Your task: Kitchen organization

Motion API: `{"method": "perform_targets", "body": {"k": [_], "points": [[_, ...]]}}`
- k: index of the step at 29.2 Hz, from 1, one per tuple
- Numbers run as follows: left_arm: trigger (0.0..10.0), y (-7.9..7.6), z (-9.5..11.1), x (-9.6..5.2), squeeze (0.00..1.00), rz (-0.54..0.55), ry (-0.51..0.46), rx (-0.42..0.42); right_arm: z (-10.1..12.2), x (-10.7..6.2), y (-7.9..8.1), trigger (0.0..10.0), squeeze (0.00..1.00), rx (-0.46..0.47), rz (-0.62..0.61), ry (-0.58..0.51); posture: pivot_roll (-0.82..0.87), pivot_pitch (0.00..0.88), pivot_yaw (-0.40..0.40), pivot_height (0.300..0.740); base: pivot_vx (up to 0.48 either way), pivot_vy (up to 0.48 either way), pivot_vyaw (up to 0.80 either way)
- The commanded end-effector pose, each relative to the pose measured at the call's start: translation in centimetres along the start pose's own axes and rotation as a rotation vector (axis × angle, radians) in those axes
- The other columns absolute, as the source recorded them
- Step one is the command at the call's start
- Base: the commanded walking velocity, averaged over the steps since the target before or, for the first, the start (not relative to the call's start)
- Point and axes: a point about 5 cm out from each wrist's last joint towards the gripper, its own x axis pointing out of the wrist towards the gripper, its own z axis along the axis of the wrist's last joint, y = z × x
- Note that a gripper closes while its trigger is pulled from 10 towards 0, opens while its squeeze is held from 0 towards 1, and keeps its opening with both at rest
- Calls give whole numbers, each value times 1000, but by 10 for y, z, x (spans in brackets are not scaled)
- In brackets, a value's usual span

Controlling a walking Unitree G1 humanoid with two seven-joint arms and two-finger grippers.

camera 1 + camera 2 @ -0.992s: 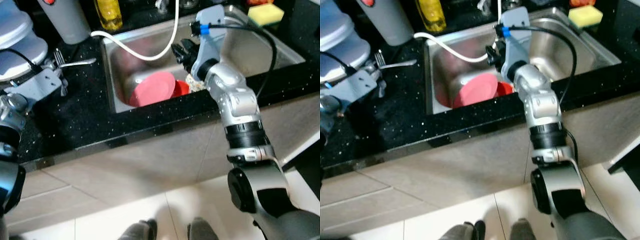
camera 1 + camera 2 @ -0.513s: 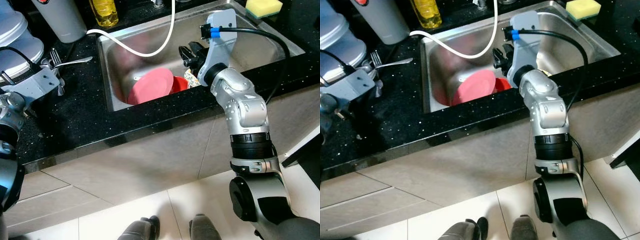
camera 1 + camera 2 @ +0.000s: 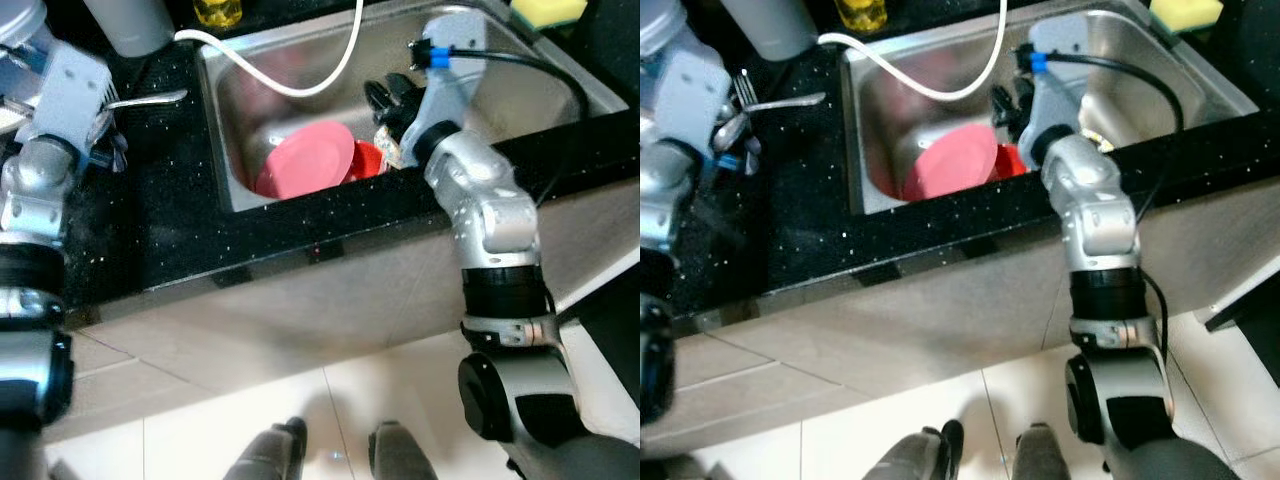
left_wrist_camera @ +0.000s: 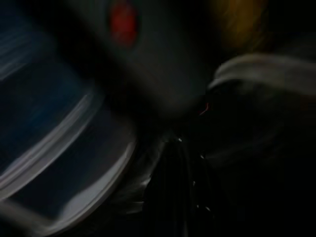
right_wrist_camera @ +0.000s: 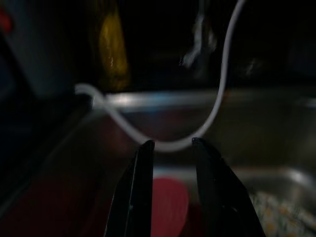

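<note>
Right gripper (image 5: 170, 144): fingers parted, empty, positioned over the steel sink (image 3: 520, 95). Pink plate (image 3: 305, 172) leans in the sink basin, left of the gripper. Left gripper (image 3: 100, 150): over the counter (image 3: 180, 240) at far left; state cannot be determined.

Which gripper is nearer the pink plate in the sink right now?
Right. The right gripper hangs open over the sink, just above the pink plate. The left gripper is off over the black counter by the fork, outside the basin.
</note>
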Motion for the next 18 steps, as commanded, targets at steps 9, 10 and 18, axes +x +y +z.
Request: {"method": "perform_targets", "body": {"k": [9, 10, 18], "points": [[10000, -4, 37, -41, 0, 81, -187, -50, 18, 3, 1, 10000, 0, 55, -80, -180, 139, 49, 89, 740, 0, 0, 0], [10000, -7, 39, -44, 0, 79, -191, -38, 18, 3, 2, 10000, 0, 56, -84, -187, 141, 42, 88, 740, 0, 0, 0], [10000, -18, 41, -56, 0, 79, -181, -90, 10, 2, 1, 10000, 0, 71, -102, -187, 142, 15, 74, 740, 0, 0, 0]]}}
